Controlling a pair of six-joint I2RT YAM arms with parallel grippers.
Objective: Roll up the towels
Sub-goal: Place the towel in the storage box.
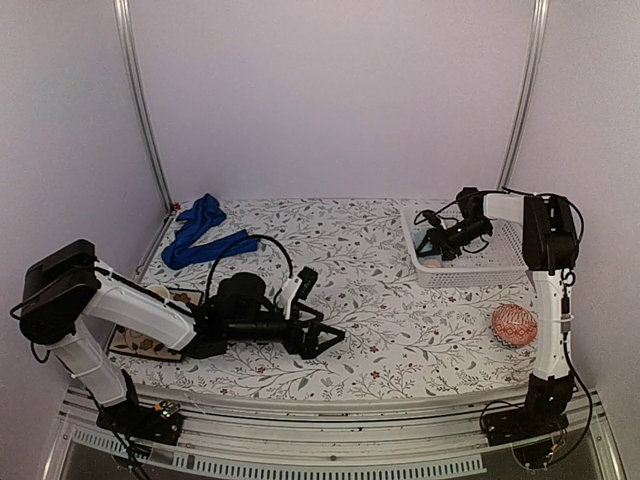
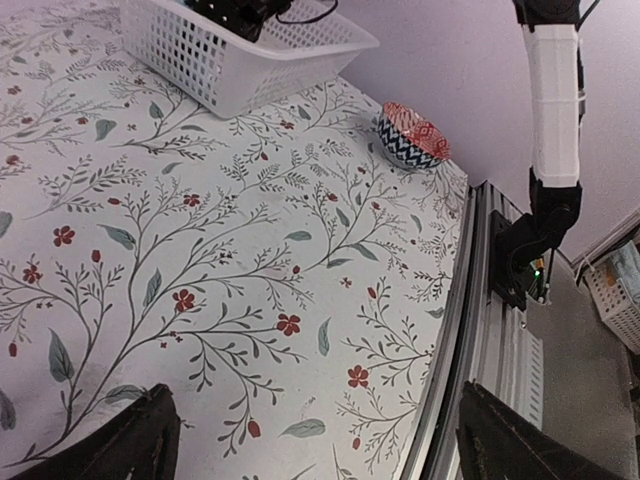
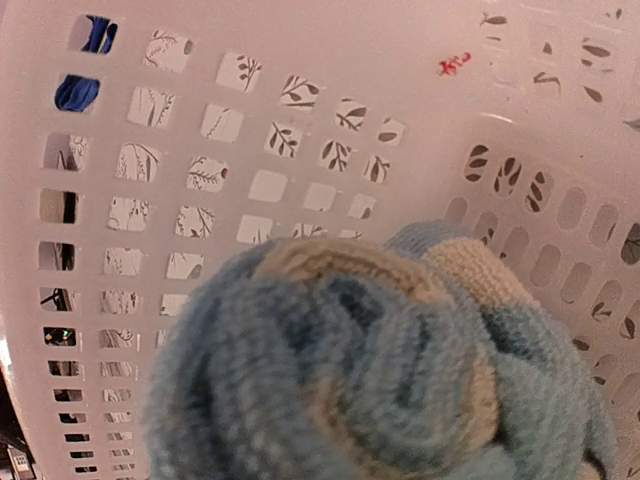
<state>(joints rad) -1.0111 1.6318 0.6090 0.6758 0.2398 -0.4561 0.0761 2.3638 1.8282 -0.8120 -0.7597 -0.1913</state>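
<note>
The rolled light-blue towel (image 3: 400,370) was blurred, cut off by the bottom edge of the right wrist view, and hid the fingers there. From above, the right gripper (image 1: 437,245) was partly open.

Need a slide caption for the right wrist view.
Rolled light-blue towel close up inside the white basket, floral tablecloth showing through its holes.

The rolled light-blue towel (image 3: 380,370) is rough, looped cloth, matt. The basket (image 3: 330,50) is smooth white plastic. The royal-blue towel (image 1: 198,228) looks soft and matt. The desk (image 2: 250,250) cover is matt printed cloth
</note>
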